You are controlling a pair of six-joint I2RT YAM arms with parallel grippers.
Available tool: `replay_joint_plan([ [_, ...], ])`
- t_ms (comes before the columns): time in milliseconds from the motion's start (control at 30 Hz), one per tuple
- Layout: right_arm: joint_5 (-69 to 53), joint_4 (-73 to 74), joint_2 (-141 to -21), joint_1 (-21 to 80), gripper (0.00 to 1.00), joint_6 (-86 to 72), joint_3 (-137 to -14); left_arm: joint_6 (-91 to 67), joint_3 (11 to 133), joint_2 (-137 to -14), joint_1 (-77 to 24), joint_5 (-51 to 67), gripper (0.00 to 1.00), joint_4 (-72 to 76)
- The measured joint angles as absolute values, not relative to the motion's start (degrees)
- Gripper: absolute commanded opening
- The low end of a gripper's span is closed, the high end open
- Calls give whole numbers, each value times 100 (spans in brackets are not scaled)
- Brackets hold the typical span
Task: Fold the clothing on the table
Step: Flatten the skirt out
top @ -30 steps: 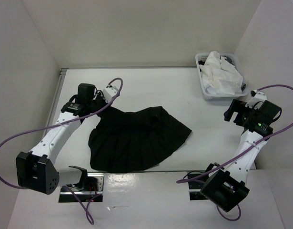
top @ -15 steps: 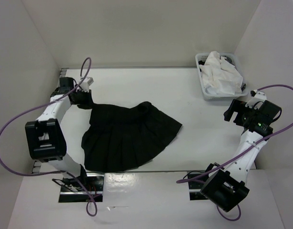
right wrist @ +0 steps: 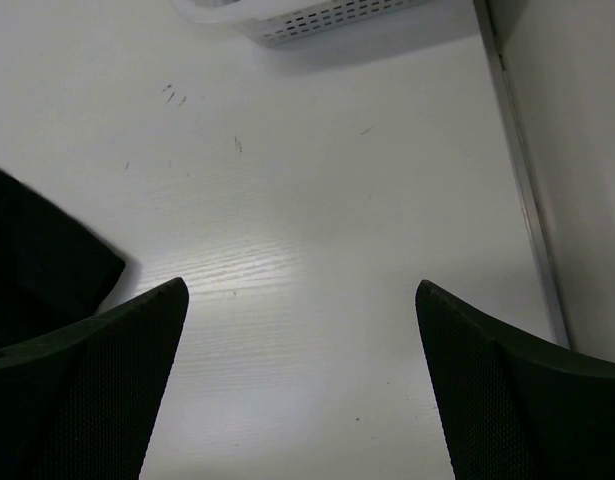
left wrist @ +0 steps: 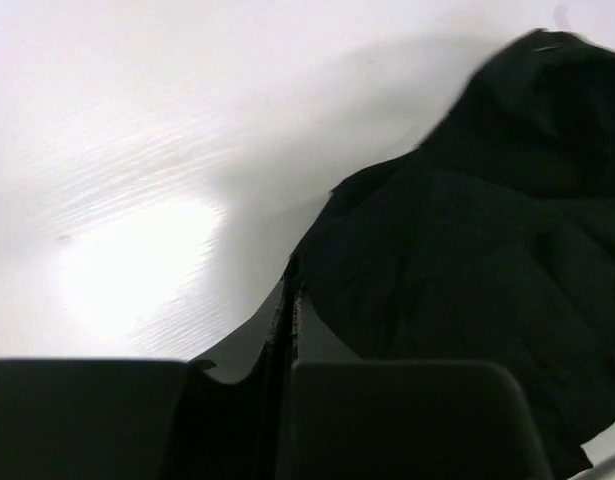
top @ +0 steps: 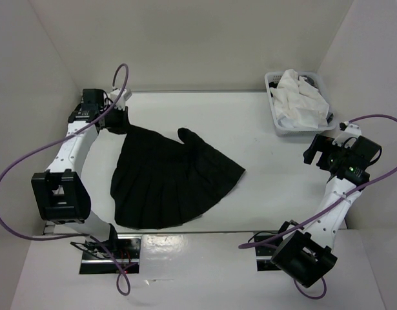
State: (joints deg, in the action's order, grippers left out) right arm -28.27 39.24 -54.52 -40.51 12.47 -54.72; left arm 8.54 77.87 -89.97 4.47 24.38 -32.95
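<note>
Top external: left end effector (top: 121, 120) pinches the skirt's (top: 172, 184) far left corner; right end effector (right wrist: 299, 292) hangs wide open over the table (top: 269, 187), far right.

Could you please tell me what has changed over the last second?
The left gripper, shut on a corner of the black pleated fabric skirt, swung toward the far-left corner of the white table, dragging the skirt leftward. The open right gripper and the white plastic basket of white cloth stayed put.
</note>
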Motion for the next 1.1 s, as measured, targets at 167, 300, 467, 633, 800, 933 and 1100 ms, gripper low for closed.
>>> replay_joint_plan([
  [167, -2818, 3922, -5413, -4051, 98, 1247, -5472, 810, 8412, -9288, 390, 1538, 0, -3352],
  [300, -2808, 3920, -5380, -4051, 98, 1247, -5472, 899, 8412, -9194, -718, 545, 0, -3345],
  [467, -2801, 3916, -5376, -4051, 98, 1245, -5472, 1317, 8475, -8965, -2578, 506, 0, -3653],
  [633, -2781, 3916, -5376, -4051, 98, 1245, -5472, 2250, 8468, -8112, -3282, 1415, 0, -4329],
  [800, -2762, 3905, -5376, -4051, 98, 1240, -5472, 3004, 8552, -7126, -2818, 2698, 0, -5033],
  [933, -2759, 3898, -5376, -4051, 98, 1205, -5472, 2995, 8079, -6788, -2324, 2749, 0, -4748],
  [1100, -2759, 3896, -5376, -4051, 98, 1181, -5472, 2606, 7089, -7041, -1634, 2290, 0, -4209],
])
